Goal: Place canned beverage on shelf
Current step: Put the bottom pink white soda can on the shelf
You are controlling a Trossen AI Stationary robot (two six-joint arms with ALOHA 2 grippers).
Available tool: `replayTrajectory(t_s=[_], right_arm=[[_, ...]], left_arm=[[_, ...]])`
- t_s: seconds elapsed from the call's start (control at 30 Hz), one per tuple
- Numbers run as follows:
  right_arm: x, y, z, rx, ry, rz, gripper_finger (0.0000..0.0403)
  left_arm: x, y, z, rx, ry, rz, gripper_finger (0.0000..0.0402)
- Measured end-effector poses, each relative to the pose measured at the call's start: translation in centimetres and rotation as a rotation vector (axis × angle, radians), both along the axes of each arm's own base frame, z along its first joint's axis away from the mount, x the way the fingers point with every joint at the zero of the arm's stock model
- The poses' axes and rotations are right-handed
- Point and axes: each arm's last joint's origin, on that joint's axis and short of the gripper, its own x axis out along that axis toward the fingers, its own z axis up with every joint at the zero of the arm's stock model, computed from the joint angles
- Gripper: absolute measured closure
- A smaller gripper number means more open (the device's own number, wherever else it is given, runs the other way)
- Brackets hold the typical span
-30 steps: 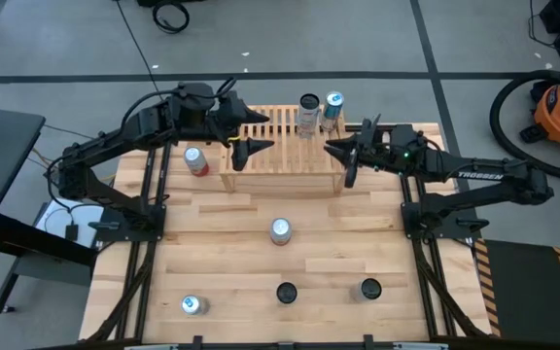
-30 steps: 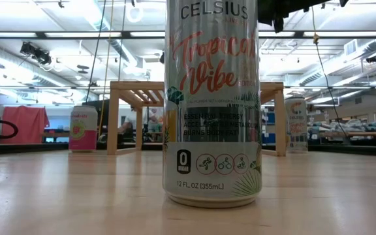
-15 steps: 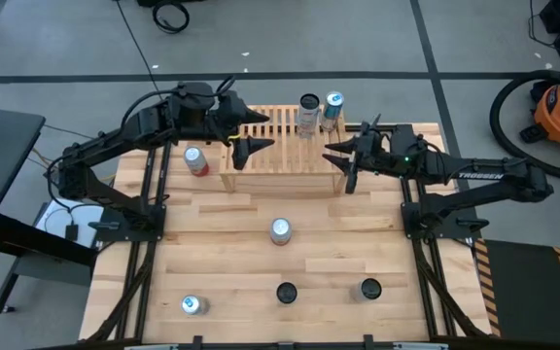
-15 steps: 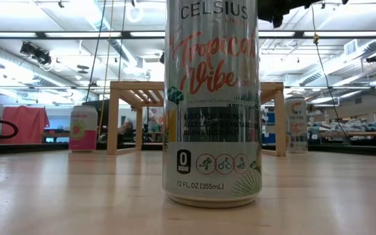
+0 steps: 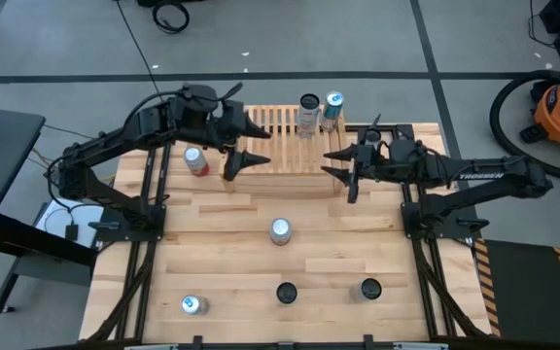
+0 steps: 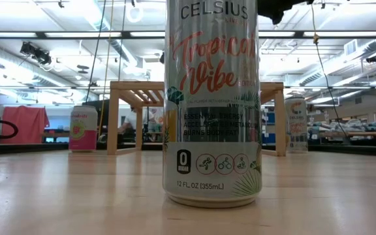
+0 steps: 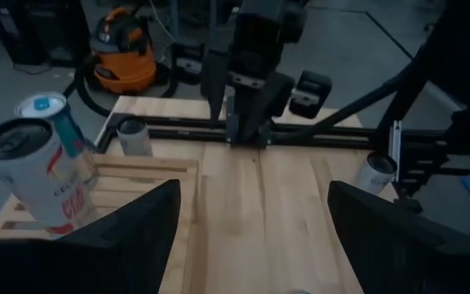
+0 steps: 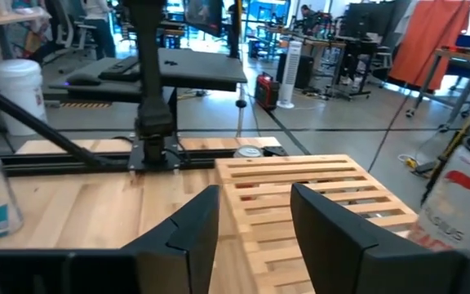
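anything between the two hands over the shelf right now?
No cans. In the high view only bare slats of the shelf lie between the left hand and the right hand. The two shelved cans stand farther back.

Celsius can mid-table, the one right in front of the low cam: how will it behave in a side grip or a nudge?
The Celsius can is tall and slim on a small base, so a high nudge would probably tip it. Its glossy printed wall looks slick; fingers may slip. Upright on the table, it would likely roll once it fell. Full or empty: cannot tell.
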Motion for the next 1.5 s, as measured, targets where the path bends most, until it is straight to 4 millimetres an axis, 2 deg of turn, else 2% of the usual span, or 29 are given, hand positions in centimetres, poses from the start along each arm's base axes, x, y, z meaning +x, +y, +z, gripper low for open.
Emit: replayTrajectory(t_s=[0.23,0.43,0.53,0.8,0.93,1.1,1.5], right_arm=[[0.1,1.6,0.0,0.055,-0.008,0.087,0.0233],[0.3,3.4,-0.2,0.137,0.001,0.236,0.0233],[0.8,4.3,-0.6,0.089,0.014,0.246,0.0233],[2.9,6.4,-1.8,-0.107,0.036,0.237,0.0232],[3.4,6.4,-2.2,-0.169,0.052,0.168,0.0222],[3.3,6.3,-2.0,-0.124,0.035,0.144,0.0212],[3.3,6.3,-2.0,-0.113,0.033,0.144,0.0213]], left_arm=[[0.0,-0.6,-0.2,-0.011,0.024,-0.017,0.0088],[0.5,-3.6,-0.4,0.077,0.051,-0.029,0.0088],[0.3,-5.1,-0.5,0.122,0.084,0.011,0.0088],[-1.2,-7.8,0.3,0.000,0.062,-0.013,0.0088],[-1.7,-8.6,0.7,-0.032,0.050,-0.030,0.0088],[-1.7,-9.5,0.5,-0.003,0.057,-0.012,0.0088],[-1.7,-9.5,0.5,0.021,0.055,-0.002,0.0088]])
